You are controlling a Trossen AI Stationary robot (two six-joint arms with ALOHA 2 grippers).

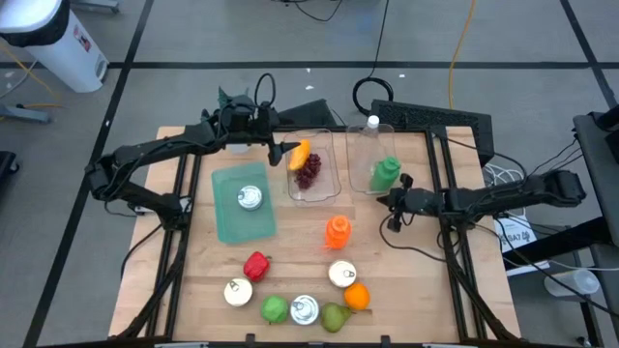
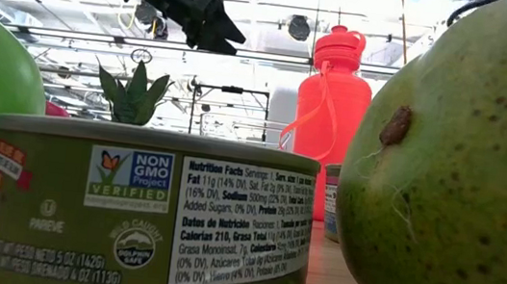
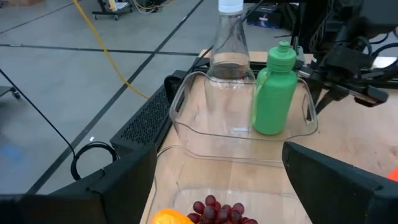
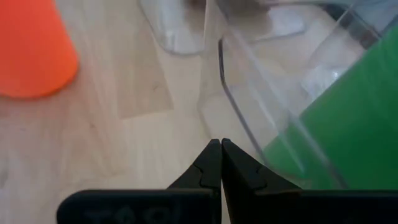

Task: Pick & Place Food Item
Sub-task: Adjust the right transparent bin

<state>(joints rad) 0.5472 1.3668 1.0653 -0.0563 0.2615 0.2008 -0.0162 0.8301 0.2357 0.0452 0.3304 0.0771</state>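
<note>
1. Left gripper at the far left edge of the middle clear tray, fingers spread wide, nothing between them.
2. Orange piece and grapes in that tray, just right of the left gripper; orange piece touching the grapes' far side.
3. Right gripper low over the wood just near of the right clear tray, fingers pressed together, holding nothing.
4. Green bottle and clear bottle standing in the right tray.
5. Orange bottle upright on the table, left of the right gripper.
6. Green tray at left, can on it.
7. Along the near edge: red pepper, three more cans, green apple, pear, orange.
</note>
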